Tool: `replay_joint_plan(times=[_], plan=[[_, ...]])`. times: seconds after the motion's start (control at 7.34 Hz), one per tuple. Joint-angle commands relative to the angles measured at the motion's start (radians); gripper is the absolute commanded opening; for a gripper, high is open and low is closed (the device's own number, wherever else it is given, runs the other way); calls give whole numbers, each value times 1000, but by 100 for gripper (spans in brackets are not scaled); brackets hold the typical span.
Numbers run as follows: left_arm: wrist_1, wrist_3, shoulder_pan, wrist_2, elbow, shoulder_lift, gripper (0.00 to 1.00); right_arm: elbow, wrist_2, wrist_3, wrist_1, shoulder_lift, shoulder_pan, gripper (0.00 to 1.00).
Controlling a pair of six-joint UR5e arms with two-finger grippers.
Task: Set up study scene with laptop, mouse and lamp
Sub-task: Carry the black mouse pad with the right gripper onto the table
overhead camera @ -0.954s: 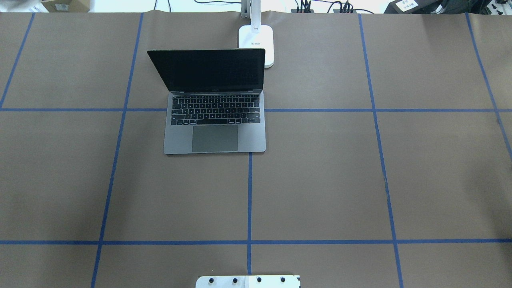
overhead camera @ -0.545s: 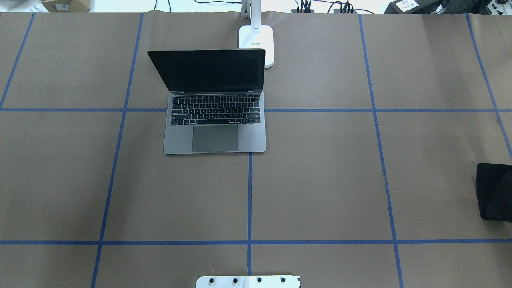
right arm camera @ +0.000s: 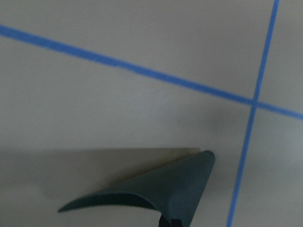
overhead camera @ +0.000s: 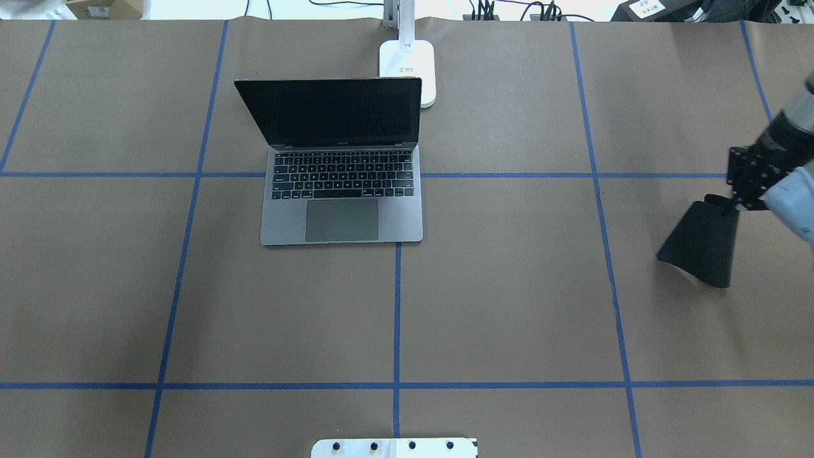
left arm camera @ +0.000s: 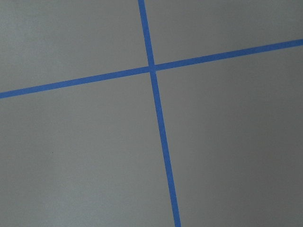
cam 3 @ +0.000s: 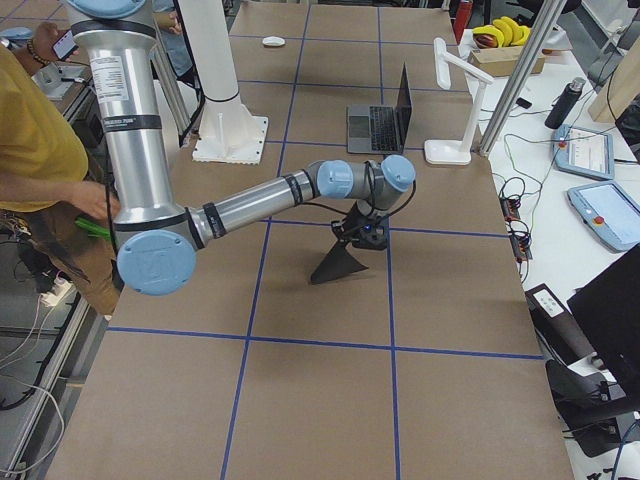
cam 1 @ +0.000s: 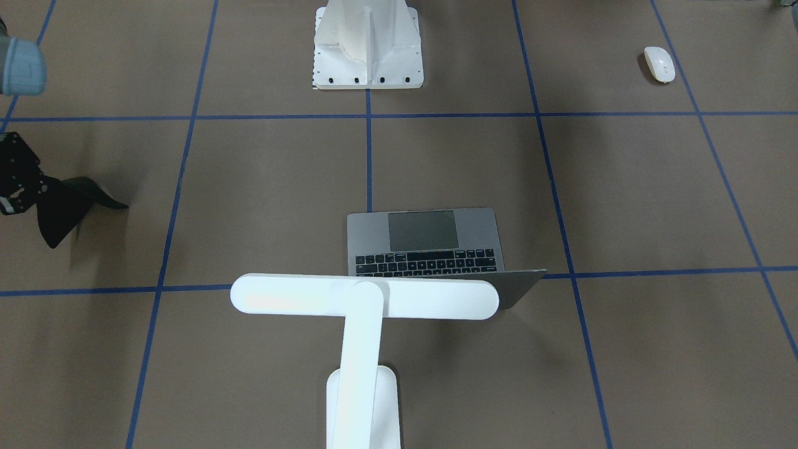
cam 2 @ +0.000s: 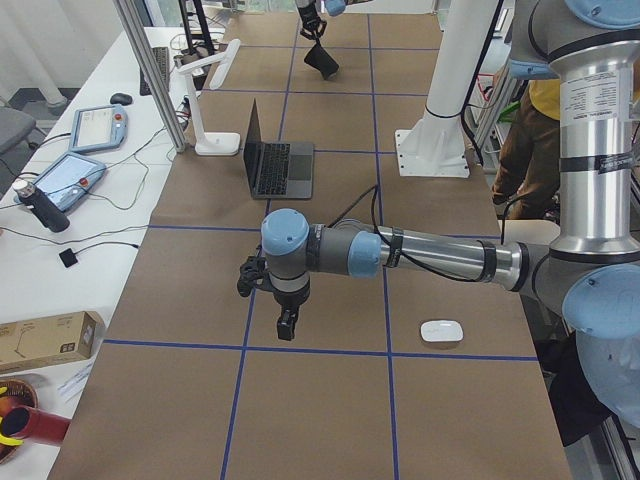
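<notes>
Three task things are on the table (overhead camera: 509, 299), and no gripper holds any of them.

- **Mouse:** Furthest left and nearest the robot, the mouse (cam 1: 659, 63) lies alone on bare paper, well apart from everything else. Treat it as light, hard and glossy, so it will likely slip out of a careless pinch. Take it low across its long sides.
- **Left gripper:** The left gripper (cam 2: 287, 322) hovers over the paper, further out than the mouse. Only a side view shows it, so I cannot tell whether its fingers are spread or pressed together.
- **Laptop:** Left of centre in the far half, the laptop (overhead camera: 341, 191) sits open with its screen facing the robot. It is stiff, probably the heaviest thing here, and weakest at the hinge. Move it by the side edges of the base, never by the lid.
- **Lamp:** Just behind the laptop's far right corner stands the lamp (cam 1: 365, 298), its base close to the table's far edge. It looks tall and top-heavy, so hold it low on the arm or at the base. Its bar head passes close to the lid, so mind that gap.
- **Open room:** Right of the laptop you have wide, bare paper to work in.
- **Right gripper:** At the right edge, the right gripper (overhead camera: 725, 202) is pinching a black mat (overhead camera: 703, 245) by its upper edge. The mat hangs limp and curled, its low tip at or near the paper.
</notes>
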State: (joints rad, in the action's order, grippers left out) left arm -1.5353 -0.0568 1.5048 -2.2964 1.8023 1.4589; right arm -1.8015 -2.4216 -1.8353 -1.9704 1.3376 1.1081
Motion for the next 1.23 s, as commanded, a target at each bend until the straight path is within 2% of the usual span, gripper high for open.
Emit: replay_joint_plan(times=[0.0, 0.27, 0.41, 0.82, 0.95, 1.09], plan=[[3, 2, 0, 0, -1, 0, 100, 1, 6, -213, 1, -142, -81, 0], [3, 2, 0, 0, -9, 0, 100, 5, 19, -350, 2, -218, -164, 0], [1, 2, 0, 0, -12, 0, 100, 8, 27, -360, 19, -235, -187, 0], [1, 2, 0, 0, -15, 0, 100, 11, 59, -522, 158, -235, -235, 0], [1, 2, 0, 0, -15, 0, 100, 14, 73, -524, 169, -236, -237, 0], [1, 2, 0, 0, -15, 0, 100, 25, 123, -522, 171, -247, -237, 0]])
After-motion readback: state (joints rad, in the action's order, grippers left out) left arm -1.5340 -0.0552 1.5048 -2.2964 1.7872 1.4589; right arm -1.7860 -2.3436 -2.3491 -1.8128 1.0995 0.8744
